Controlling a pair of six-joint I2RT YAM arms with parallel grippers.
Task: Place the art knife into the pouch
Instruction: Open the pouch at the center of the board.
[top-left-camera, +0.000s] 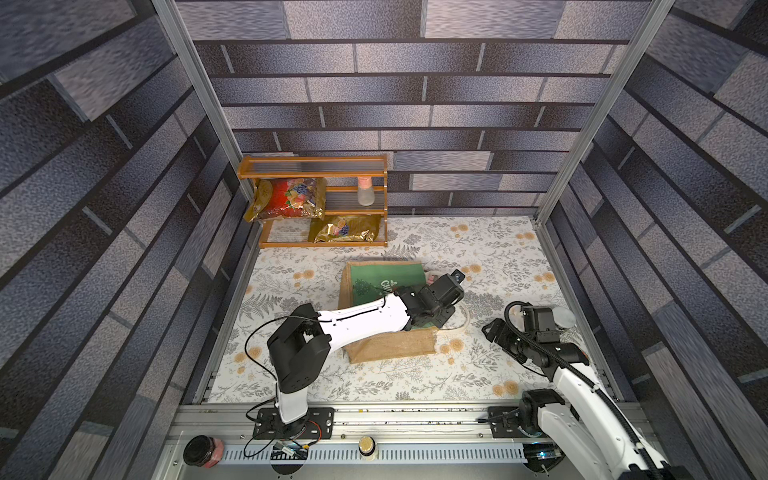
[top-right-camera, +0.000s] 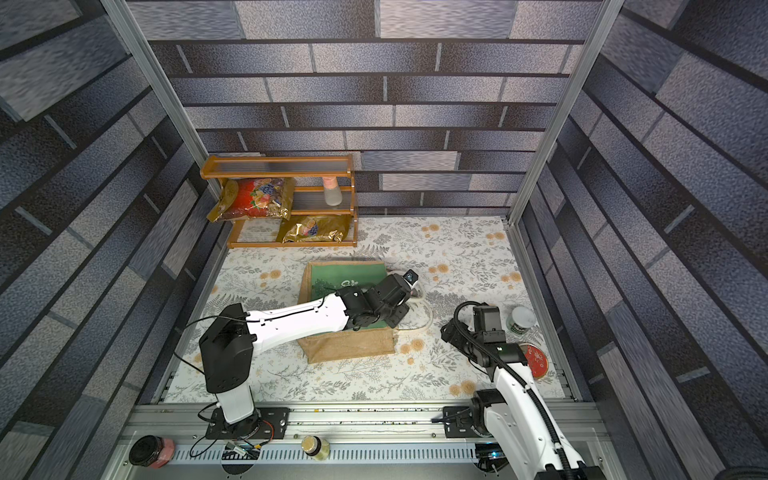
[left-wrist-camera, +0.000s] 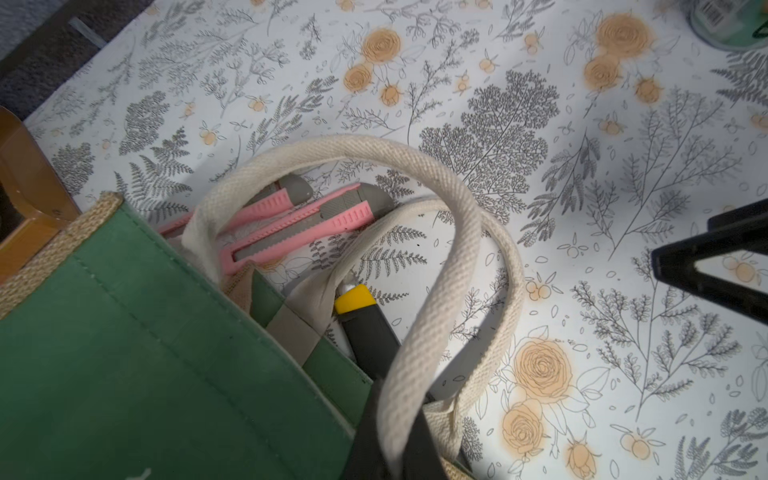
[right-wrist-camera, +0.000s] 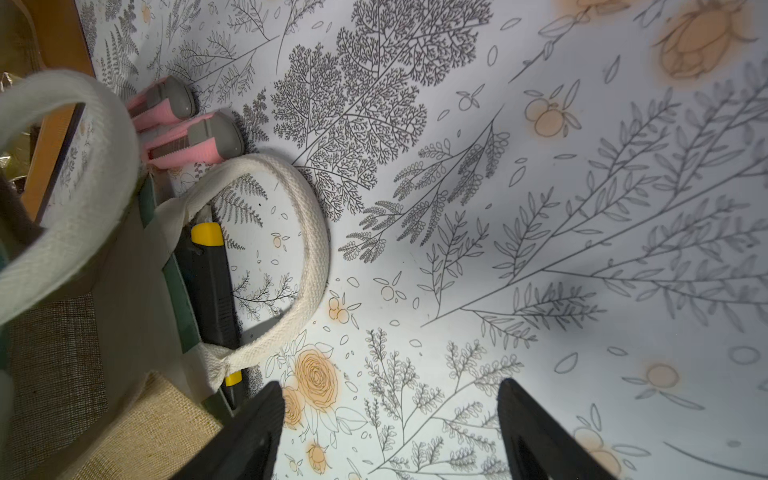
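**Near rail, 6 and 7 o'clock.** Two jars (top-left-camera: 201, 451) stand off the counter (top-left-camera: 332, 382), clear of the work.

**Right claw** (right-wrist-camera: 390, 436). It is at 4 o'clock, jaws wide apart and holding nothing, low over bare counter just beside the pouch mouth. A red tin (top-right-camera: 536, 359) and a capped jar (top-right-camera: 523, 319) stand behind it at the counter edge, so swing clear of both.

**Pouch** (top-left-camera: 390, 347). It lies flat at centre, mouth toward 3 o'clock.

**Left claw** (left-wrist-camera: 397, 453). It reaches across the pouch from 7 o'clock, jaws fully closed on the upper handle (left-wrist-camera: 457, 216).

**Step in hand (judged).** Raise that handle to open the mouth.
- Lift straight up so the upper lip parts from the lower one.
- Do not drag the pouch.

**Knives.** Three lie at the mouth.
- The black knife (left-wrist-camera: 370, 332) runs along the lip, across the base of the lower handle (right-wrist-camera: 311, 232) loop.
- Two pink knives (left-wrist-camera: 303, 222) lie just beyond it, toward 1 o'clock, partly under the upper handle.
- Which one the task means cannot be told, nor whether any end already sits under the lip.

**Obstruction.** Both handles loop over the knives. The right claw should enter inside a loop, not across the webbing, or it will likely pinch strap along with the knife.

**Far, 11 o'clock.** A shelf (top-left-camera: 311, 166) holds foil bags (top-left-camera: 291, 199) and a bottle (top-left-camera: 365, 191), well apart from the work.
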